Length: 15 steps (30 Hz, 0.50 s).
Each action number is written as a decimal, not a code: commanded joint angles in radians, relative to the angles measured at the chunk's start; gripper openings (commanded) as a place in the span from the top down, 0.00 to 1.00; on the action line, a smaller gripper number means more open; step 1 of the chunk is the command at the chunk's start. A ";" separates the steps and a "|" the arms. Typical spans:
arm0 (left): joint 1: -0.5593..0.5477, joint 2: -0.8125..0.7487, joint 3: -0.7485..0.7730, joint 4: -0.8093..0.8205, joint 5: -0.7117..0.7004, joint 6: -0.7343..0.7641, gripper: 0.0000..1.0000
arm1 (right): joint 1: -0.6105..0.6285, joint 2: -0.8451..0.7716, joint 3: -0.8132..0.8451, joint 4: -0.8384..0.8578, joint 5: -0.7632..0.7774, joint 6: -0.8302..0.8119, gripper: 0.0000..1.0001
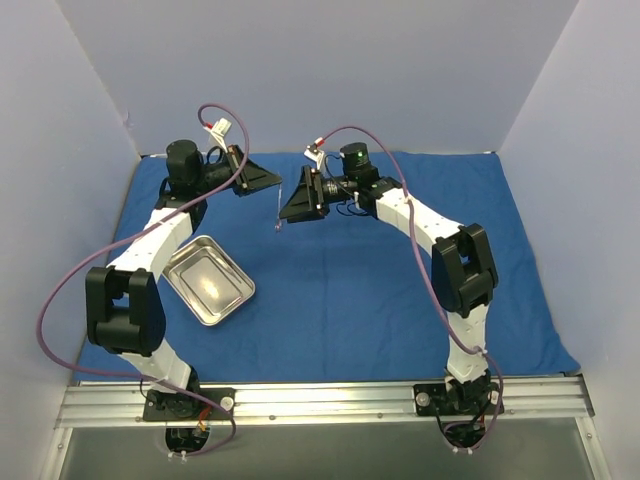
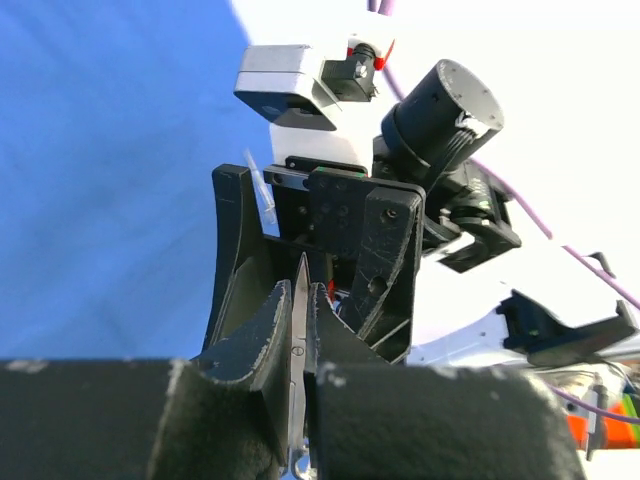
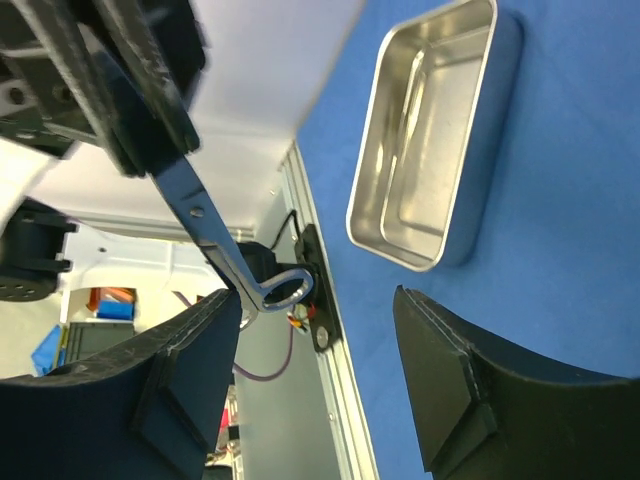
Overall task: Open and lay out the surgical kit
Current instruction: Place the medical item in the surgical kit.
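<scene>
Over the blue cloth (image 1: pixel 380 300), your left gripper (image 2: pixel 298 305) is clamped on the scissors (image 3: pixel 205 225), held in the air near the cloth's far edge. Your right gripper (image 3: pixel 318 300) faces it closely, fingers spread wide. The steel tray (image 1: pixel 205 285) lies beside your left arm.

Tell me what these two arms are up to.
The left gripper holds a pair of scissors in the air above the blue cloth, its fingers shut on them. The right gripper faces it with fingers open; the scissors' ring handle sits close to one finger, ungripped. The steel tray lies on the cloth by the left arm with nothing in it.
</scene>
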 commanded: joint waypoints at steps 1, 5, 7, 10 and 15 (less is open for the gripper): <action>-0.012 0.030 -0.017 0.299 0.094 -0.191 0.98 | -0.010 -0.080 -0.022 0.198 -0.049 0.096 0.38; -0.014 0.037 -0.029 0.324 0.100 -0.209 0.98 | -0.022 -0.105 -0.057 0.296 -0.035 0.154 0.41; -0.014 0.040 -0.040 0.329 0.100 -0.214 0.98 | -0.038 -0.122 -0.059 0.297 -0.026 0.153 0.41; -0.015 0.043 -0.047 0.327 0.098 -0.218 0.98 | -0.055 -0.142 -0.071 0.346 -0.023 0.186 0.41; -0.023 0.053 -0.046 0.356 0.098 -0.240 0.98 | -0.050 -0.123 -0.076 0.440 -0.038 0.255 0.44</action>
